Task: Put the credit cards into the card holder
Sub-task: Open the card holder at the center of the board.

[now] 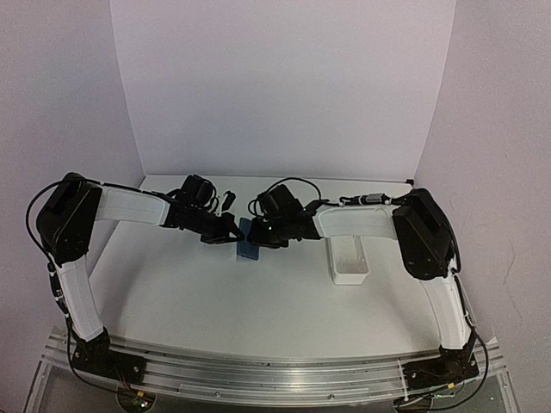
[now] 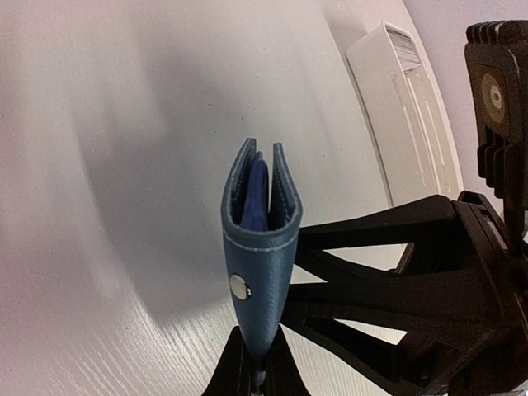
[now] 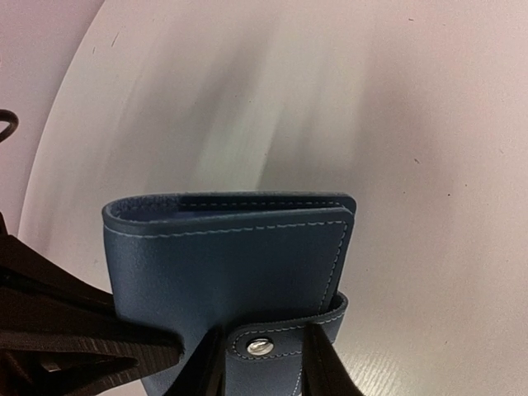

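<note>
A white table with a faint wood grain (image 1: 258,310) spreads beneath the jaws and out to every side of them. Behind the jaws rises a plain pale lilac back wall (image 1: 284,86). A matching left side wall (image 1: 52,103) and right side wall (image 1: 508,129) flank them. Nearer than the jaws, a ribbed aluminium rail (image 1: 275,372) edges the table. Soft light leaves blurred grey shadows (image 2: 124,165) on the table under the jaws.
</note>
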### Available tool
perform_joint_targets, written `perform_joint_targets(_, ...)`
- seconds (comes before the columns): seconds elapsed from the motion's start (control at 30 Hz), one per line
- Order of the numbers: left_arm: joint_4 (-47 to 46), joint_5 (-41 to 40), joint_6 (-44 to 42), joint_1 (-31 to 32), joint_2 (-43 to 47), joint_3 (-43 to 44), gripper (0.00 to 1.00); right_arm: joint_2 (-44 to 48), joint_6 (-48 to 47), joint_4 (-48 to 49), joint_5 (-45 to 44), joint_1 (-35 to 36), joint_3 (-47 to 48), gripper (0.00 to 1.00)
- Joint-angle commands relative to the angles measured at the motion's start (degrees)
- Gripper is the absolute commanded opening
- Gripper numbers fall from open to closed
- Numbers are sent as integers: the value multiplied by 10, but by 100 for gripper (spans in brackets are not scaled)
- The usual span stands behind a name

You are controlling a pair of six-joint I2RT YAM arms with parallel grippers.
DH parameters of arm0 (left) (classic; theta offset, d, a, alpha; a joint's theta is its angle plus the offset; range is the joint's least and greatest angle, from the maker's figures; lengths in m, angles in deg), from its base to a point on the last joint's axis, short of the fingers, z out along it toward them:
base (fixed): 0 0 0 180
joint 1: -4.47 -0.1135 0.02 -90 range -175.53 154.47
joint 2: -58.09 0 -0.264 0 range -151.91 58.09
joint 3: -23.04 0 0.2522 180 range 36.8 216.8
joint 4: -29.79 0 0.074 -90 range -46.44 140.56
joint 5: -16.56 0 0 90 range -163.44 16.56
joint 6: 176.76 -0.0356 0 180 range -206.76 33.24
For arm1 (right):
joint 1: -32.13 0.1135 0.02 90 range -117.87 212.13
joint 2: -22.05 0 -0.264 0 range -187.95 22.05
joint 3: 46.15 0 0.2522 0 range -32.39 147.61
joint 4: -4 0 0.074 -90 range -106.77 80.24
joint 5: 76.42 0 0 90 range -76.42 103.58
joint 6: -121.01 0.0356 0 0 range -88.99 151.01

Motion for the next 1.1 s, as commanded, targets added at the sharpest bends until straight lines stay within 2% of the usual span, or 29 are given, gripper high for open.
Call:
perform_joint_targets(0.0, -52, 41, 7, 13, 24, 4, 0, -30, 3, -1, -11, 1, 21, 21)
perform_joint_targets(0.2, -54, 48, 9, 13, 25, 8, 0, -30, 5, -5, -32, 0, 1, 0)
perform_joint_targets(0.33, -33, 36, 6, 12, 26, 8, 0, -21, -1, -9, -50, -4, -13, 0)
perform_joint_targets(0.57, 36, 22, -39, -16, 45, -1, 0, 45, 0, -12, -83, -44, -106, 0)
perform_joint_targets(0.73, 29, 30, -50, -18, 55, -11, 0, 50, -32, -10, -37, -46, -91, 0)
perform_joint_targets(0.83, 18, 61, -49, -28, 54, -11, 0, 58, -66, -10, -5, -47, -78, 0)
perform_joint_targets(0.87, 11, 74, -52, -33, 57, -13, 0, 68, -74, -9, 6, -51, -78, 5)
perform_joint_targets(0.9, 1, 94, -64, -43, 64, -15, 0, 82, -89, -7, 34, -61, -79, 21)
perform_joint_targets(0.97, -18, 135, -94, -58, 79, -20, 0, 104, -129, -1, 119, -77, -77, 44)
perform_joint_targets(1.0, -31, 165, -116, -66, 89, -23, 0, 118, -156, -2, 163, -83, -76, 60)
perform_joint_targets(1.07, -43, 204, -179, -69, 113, -27, 0, 156, -207, -2, 192, -92, -80, 77)
